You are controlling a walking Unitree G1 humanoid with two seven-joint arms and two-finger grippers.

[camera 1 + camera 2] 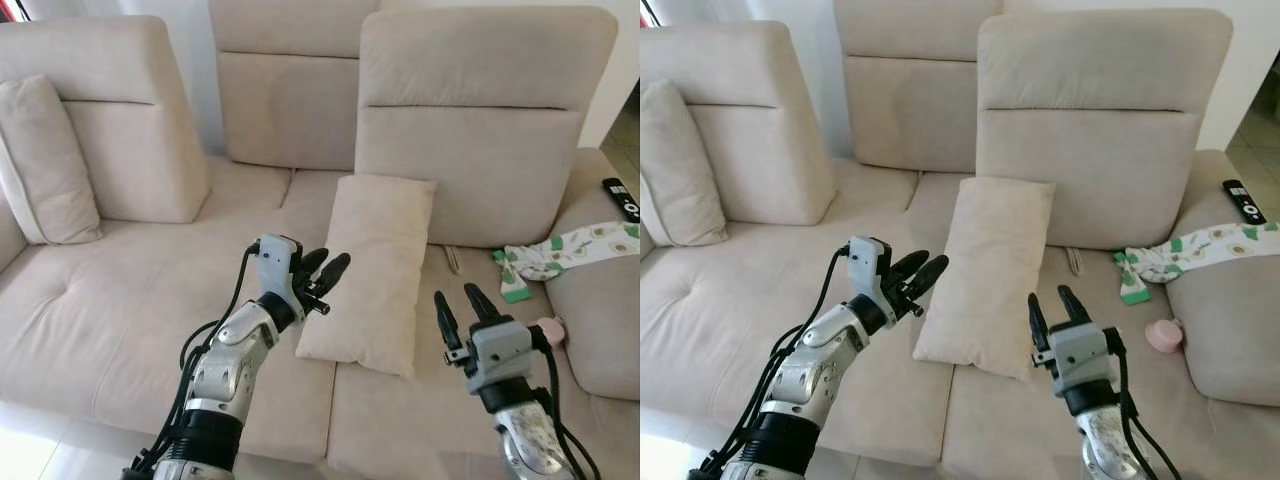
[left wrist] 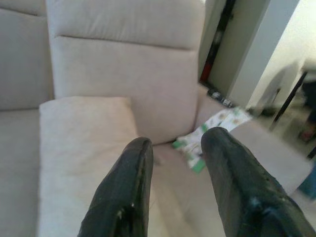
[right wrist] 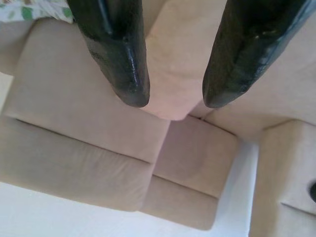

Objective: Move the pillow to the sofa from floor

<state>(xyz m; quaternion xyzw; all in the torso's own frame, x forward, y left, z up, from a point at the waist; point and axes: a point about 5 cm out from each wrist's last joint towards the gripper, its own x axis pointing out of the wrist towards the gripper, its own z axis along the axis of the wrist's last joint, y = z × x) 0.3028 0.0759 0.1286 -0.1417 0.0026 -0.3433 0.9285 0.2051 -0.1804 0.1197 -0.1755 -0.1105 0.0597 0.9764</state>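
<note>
Pillow (image 1: 372,268) on sofa (image 1: 120,320), grippers apart.

The two head cameras are looking forward and down from above the sofa (image 1: 120,330), sharing nearly the same scene. The left wrist camera is facing along its fingers (image 2: 123,192) toward the backrest (image 2: 123,64) at twelve o'clock. The right wrist camera is pointing forward at the backrest.

There is one sofa (image 1: 120,330) with three back cushions. Two pillows: one pillow (image 1: 372,268) lies on the seat, and a second pillow (image 1: 45,160) leans at the left end. One patterned cloth (image 1: 570,250), one remote (image 1: 621,198), one pink object (image 1: 1163,336). Two grippers: left gripper (image 1: 328,270), right gripper (image 1: 460,304).
</note>
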